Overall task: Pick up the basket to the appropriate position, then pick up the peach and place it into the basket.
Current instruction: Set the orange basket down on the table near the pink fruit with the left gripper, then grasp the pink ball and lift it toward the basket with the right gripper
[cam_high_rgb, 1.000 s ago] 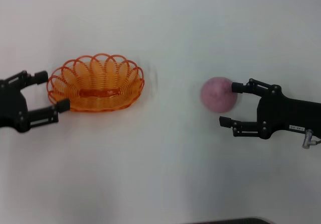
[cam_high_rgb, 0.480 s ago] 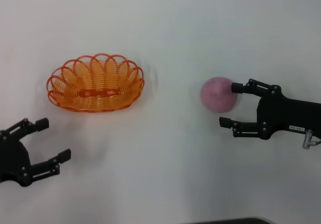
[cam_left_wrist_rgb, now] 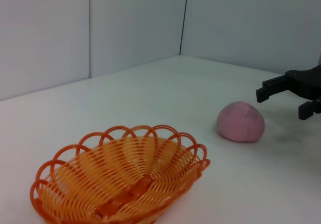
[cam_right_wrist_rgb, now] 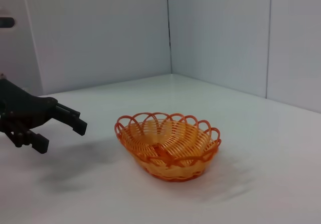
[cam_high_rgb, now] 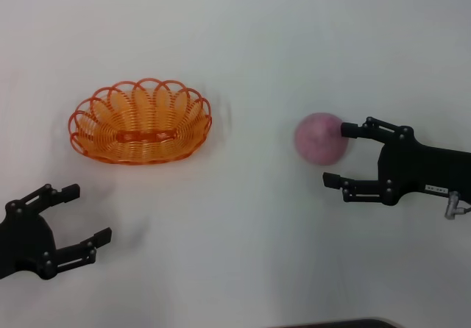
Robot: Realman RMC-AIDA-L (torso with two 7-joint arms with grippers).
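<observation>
- Head view: I have the right gripper (cam_high_rgb: 337,154) spread wide at the peach (cam_high_rgb: 321,138). The upper fingertip (cam_high_rgb: 347,129) touches or almost touches the fruit's side, and the lower finger sits just below and beside it, so the peach lies only partly between the fingers, toward the far one. Nothing is gripped.
- Head view: my left gripper (cam_high_rgb: 87,214) hangs open and empty, with the basket (cam_high_rgb: 140,121) ahead of it and off toward the far side of the table (cam_high_rgb: 243,41), well apart from the fingers. The basket's long axis runs across my view, roughly in line with the peach.
- Head view: the peach sits at the right fingertips, and the basket lies beyond it, farther out along the line those fingers point. I judge the right arm is the one to take the fruit, since it is far nearer.
- Left wrist view: I see the basket close in front, upright and empty, the peach beyond it on the table, and the right gripper's open fingers just past the fruit.
- Right wrist view: the basket rests upright on the table straight ahead, the left gripper open beside it and clear of the rim. The peach does not show here.
</observation>
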